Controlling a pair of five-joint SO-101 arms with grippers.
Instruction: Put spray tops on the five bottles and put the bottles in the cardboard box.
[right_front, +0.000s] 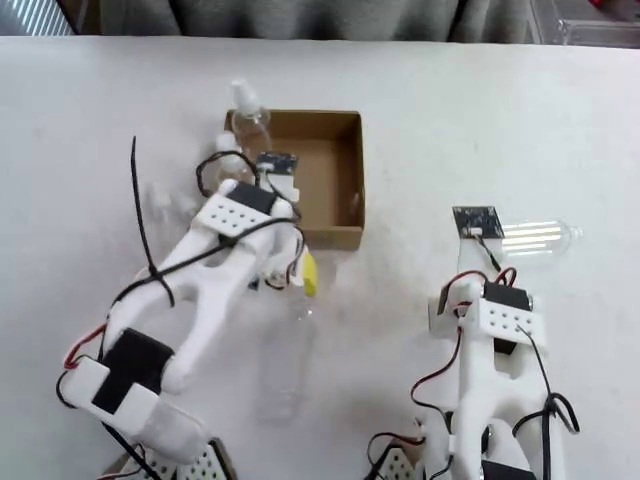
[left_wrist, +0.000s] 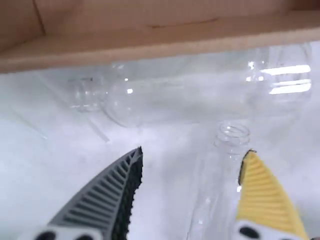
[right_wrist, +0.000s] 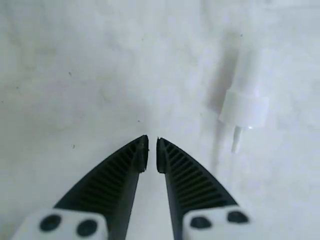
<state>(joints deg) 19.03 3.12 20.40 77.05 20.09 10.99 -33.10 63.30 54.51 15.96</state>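
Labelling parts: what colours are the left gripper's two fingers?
The left gripper has one grey finger and one yellow finger; clearest in the left wrist view.

High view: left arm (right_front: 215, 275) hides the near-left corner of the cardboard box (right_front: 325, 170); the uncapped bottle (right_front: 288, 360) lying just near of it is too faint to outline. Right wrist view: spray top (right_wrist: 244, 107) head blurs into the table (right_wrist: 75, 60); nozzle direction unreadable.
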